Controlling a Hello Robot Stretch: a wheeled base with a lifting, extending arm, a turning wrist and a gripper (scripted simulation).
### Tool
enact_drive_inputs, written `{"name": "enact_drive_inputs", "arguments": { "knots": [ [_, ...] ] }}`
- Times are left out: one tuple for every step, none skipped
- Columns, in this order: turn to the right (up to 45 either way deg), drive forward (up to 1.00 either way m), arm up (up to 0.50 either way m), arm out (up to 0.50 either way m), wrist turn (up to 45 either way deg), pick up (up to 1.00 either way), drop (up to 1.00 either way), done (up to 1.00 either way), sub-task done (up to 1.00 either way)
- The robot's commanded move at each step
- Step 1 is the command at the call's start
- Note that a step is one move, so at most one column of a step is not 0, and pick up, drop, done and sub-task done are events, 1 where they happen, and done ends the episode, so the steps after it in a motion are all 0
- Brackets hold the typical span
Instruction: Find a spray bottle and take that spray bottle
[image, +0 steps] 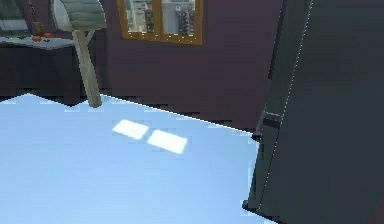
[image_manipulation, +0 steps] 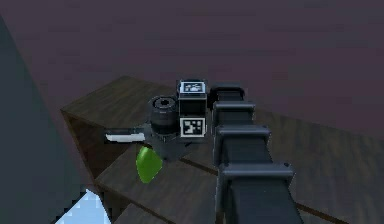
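**Pincer at a green thing over the dark table: the taking is in hand, the hold unproven**

Pincer (image_manipulation: 125, 136) and its dark body sit at the far end of the arm (image_manipulation: 245, 165), above a dark wooden tabletop (image_manipulation: 110, 100) in the arm side view. Just below the body is a small green object (image_manipulation: 150, 165), tapering toward its lower end. By colour and place it is probably the spray bottle, though it is too small to be sure. The wood lies right behind it, so one cannot tell whether the pincer holds it, touches it or merely hangs near it. Nor can one tell how the fingers are set.

The forward view has a pale floor (image: 100, 170), a wood-framed window (image: 160, 20) in a dark wall, and a tall dark cabinet (image: 320, 100) at the right.

Judged from this, the finding is done and the taking is the step in hand. The next move calls for a straight lift of the arm. If the green object rises clear of the tabletop, the task is met. If not, the pincer needs aiming at it afresh.
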Motion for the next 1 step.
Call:
{"name": "enact_drive_inputs", "arguments": {
  "knots": [
    [0.0,0.0,0.0,0.0,0.0,1.0,0.0,0.0,0.0]
  ]
}}
